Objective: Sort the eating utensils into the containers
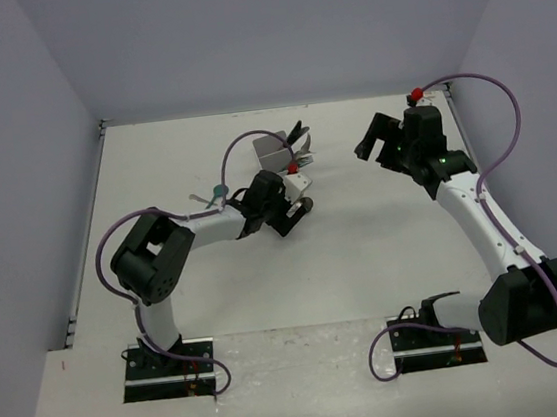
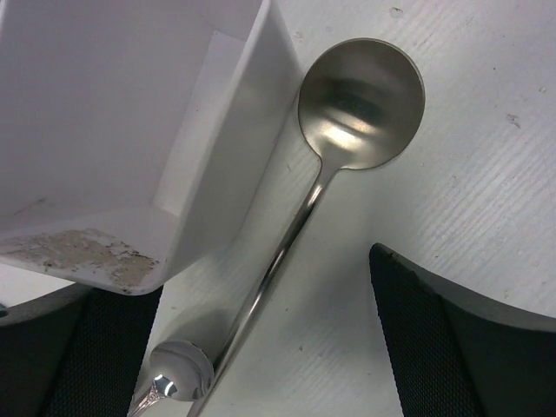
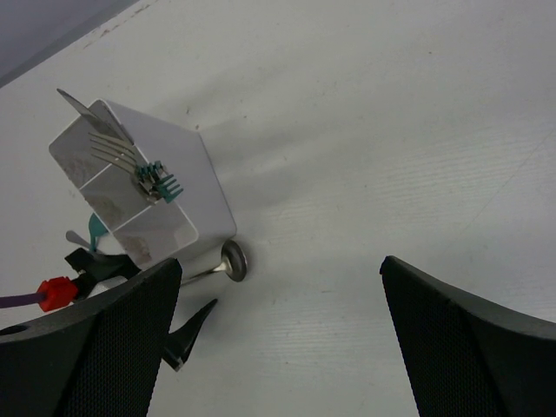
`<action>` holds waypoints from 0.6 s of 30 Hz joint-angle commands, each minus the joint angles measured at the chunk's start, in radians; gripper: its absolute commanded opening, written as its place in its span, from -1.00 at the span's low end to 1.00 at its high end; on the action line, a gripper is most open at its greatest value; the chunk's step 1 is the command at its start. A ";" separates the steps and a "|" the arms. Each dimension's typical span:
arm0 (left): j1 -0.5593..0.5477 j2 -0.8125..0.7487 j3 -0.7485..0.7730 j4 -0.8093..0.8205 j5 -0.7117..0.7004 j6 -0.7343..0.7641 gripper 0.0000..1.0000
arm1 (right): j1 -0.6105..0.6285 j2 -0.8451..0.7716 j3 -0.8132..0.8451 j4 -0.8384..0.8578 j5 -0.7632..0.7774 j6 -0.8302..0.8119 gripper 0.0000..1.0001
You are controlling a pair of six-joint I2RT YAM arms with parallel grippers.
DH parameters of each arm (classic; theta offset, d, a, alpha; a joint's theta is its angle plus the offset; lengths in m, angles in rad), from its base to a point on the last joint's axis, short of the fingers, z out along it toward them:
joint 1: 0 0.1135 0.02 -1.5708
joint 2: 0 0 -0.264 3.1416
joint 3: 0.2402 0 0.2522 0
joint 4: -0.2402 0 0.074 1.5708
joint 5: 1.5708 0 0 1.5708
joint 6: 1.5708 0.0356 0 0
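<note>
At centre frame, beside the box (image 2: 243, 156): spoon (image 2: 360, 104) pickup pending.
Your left gripper (image 2: 269, 347) stands wide, empty, straddling the handle; right gripper (image 3: 278, 347) likewise empty. Lower, then close.

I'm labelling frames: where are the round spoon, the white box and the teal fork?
round spoon (image 2: 360, 104), left wrist view, middle of its bowl.
white box (image 3: 198, 174), right wrist view, its outer side wall.
teal fork (image 3: 167, 185), right wrist view, its tines.
</note>
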 commanded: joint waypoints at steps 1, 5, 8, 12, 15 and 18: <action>0.004 0.043 0.023 -0.042 0.002 0.002 0.96 | -0.004 -0.001 0.001 0.014 0.016 -0.019 0.98; 0.006 0.065 0.052 -0.194 0.064 -0.033 0.96 | -0.004 -0.015 -0.003 0.014 0.036 -0.020 0.98; 0.006 0.062 0.057 -0.246 0.125 -0.081 0.95 | -0.004 -0.027 -0.007 0.020 0.042 -0.020 0.98; 0.004 0.018 0.006 -0.273 0.125 -0.118 0.86 | -0.004 -0.035 -0.010 0.021 0.039 -0.020 0.98; 0.004 -0.013 -0.035 -0.282 0.119 -0.138 0.84 | -0.004 -0.039 -0.017 0.033 0.036 -0.019 0.98; 0.006 -0.023 -0.061 -0.263 0.143 -0.161 0.81 | -0.004 -0.041 -0.017 0.038 0.030 -0.017 0.98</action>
